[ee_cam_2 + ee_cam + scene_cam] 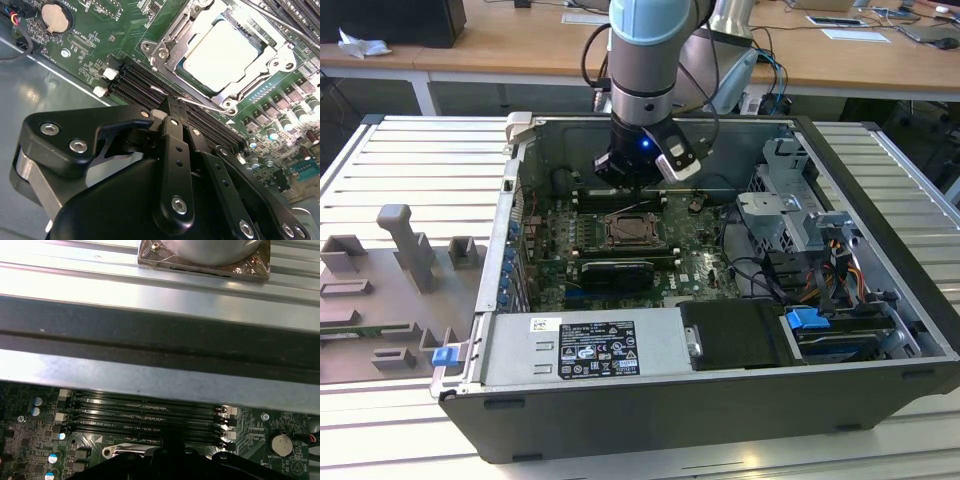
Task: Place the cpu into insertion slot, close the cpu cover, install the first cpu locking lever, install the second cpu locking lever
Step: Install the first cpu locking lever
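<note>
- Closest to the lens in the second wrist view, the black linkage gripper (172, 107) takes up the lower half; its fingers come together to a narrow tip with no gap showing, and the tip's far side is hidden behind the links.
- At that tip a thin silvery wire locking lever (200, 104) runs along the socket's edge; whether the fingers pinch it or only touch it cannot be told.
- Just beyond the tip lie the long black memory slots (131, 82), partly covered by the gripper.
- Past them sits the small flat square cpu (225, 54) with its pale silvery top, lying in the insertion slot (199, 82), of which only a dark strip shows around the chip.
- Over it the thin silvery cpu cover (172, 42) lies flat, framing the chip; its far edge is cut off by the picture's border.
- Around the socket the green circuit board (95, 37) carries a round coin battery (54, 19).
- Seen from the exterior view, the grey-and-blue robot arm (645, 60) reaches down into the open dark computer case (650, 415), and the gripper (632, 185) hangs just behind the socket (635, 232), where the chip is too small to make out.
- Under the case, the ribbed metal worktop (410, 160) holds grey moulded fixtures (405, 250) on the exterior view's left.
</note>
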Robot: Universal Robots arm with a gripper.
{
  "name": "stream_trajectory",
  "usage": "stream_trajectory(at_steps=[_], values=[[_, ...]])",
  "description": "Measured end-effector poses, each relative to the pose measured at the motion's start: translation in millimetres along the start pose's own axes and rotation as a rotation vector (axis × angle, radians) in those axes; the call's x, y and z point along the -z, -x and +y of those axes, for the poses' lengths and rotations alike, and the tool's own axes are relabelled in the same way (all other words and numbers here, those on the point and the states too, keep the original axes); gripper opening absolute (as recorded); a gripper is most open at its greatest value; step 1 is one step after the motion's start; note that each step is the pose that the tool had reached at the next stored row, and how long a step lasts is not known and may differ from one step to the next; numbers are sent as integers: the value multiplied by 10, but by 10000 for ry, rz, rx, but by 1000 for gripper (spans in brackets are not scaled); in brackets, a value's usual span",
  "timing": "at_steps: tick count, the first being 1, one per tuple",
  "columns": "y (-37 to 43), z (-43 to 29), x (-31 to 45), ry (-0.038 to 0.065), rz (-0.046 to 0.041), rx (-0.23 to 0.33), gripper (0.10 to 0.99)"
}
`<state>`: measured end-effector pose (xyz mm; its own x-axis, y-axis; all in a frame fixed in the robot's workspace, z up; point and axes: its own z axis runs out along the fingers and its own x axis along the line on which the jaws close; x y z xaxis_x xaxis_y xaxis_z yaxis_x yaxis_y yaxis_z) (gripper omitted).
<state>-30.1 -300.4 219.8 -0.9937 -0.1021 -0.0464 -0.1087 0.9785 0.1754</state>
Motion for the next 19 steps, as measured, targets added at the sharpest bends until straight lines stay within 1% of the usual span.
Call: stream_trajectory(at_steps=[10,12,16,17,19], values=[[35,-4,-2,-3,-4,-21,106],[58,-7,-8,-6,-6,-33,106],[70,-18,-60,-18,-13,-56,106],[75,-22,-78,-33,-14,-57,106],[78,-25,-91,-60,-14,-69,106]])
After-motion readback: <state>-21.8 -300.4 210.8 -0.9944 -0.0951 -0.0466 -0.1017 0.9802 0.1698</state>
